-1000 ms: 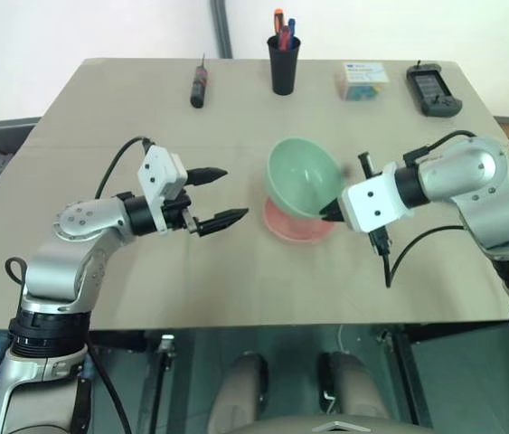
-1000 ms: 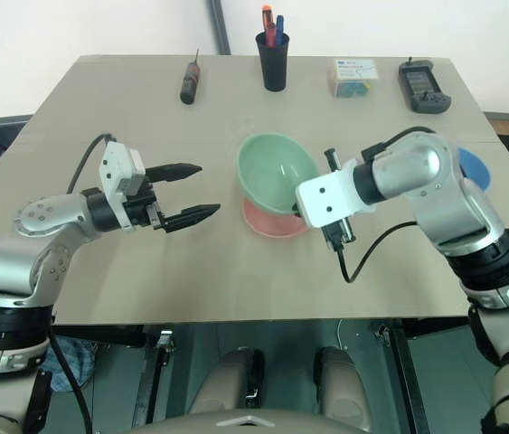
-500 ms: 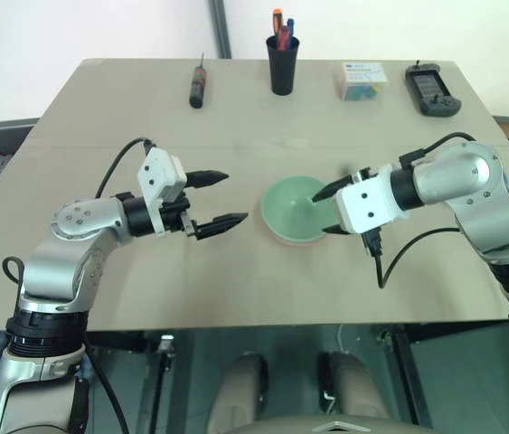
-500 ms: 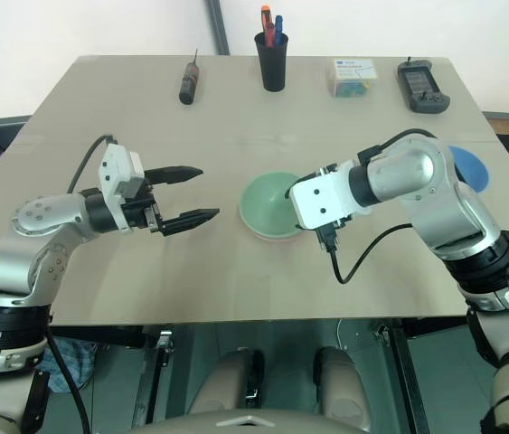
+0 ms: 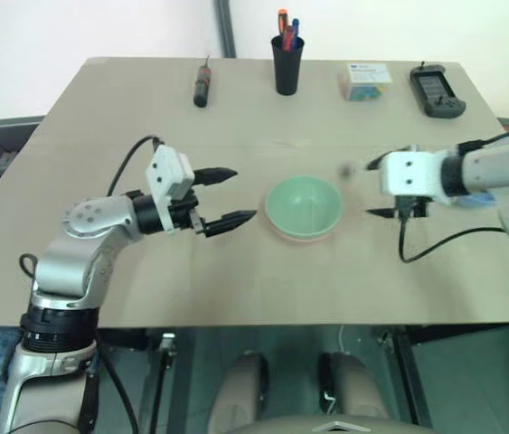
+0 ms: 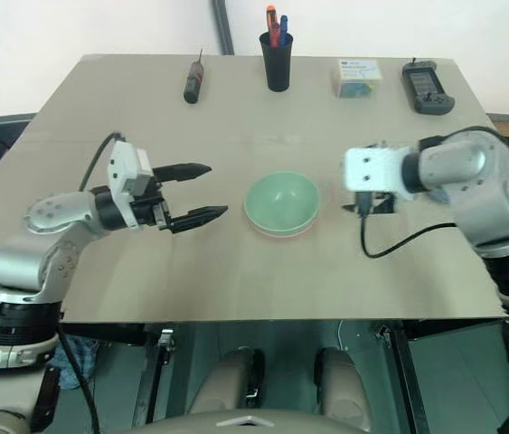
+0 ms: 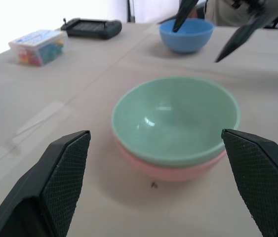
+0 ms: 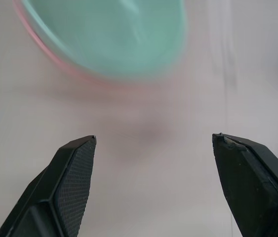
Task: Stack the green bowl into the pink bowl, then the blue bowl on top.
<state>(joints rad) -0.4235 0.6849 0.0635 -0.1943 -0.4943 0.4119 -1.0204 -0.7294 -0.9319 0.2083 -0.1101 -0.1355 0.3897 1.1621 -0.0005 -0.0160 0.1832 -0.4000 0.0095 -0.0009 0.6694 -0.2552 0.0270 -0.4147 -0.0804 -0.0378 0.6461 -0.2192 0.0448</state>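
Small round pale mint-green plastic bowl (image 5: pixel 303 205) nested upright inside the small salmon-pink plastic bowl (image 7: pixel 171 169), mid-table on the beige wooden tabletop (image 5: pixel 236 271), pink rim peeking out underneath. Small light sky-blue plastic bowl (image 7: pixel 186 34) well apart, on the far right side behind the right arm. Right gripper (image 5: pixel 382 187) just beside the 2 stacked bowls, on their right, fingers spread wide, grasping nothing. Left gripper (image 5: pixel 236 194) near the stack on its left, black fingers (image 7: pixel 62 170) released wide, empty, pointing at the bowls. Along the far edge: black pen cup (image 5: pixel 287 63), dark screwdriver (image 5: pixel 201 86), clear plastic box (image 5: pixel 363 80), black handset (image 5: pixel 435 89).
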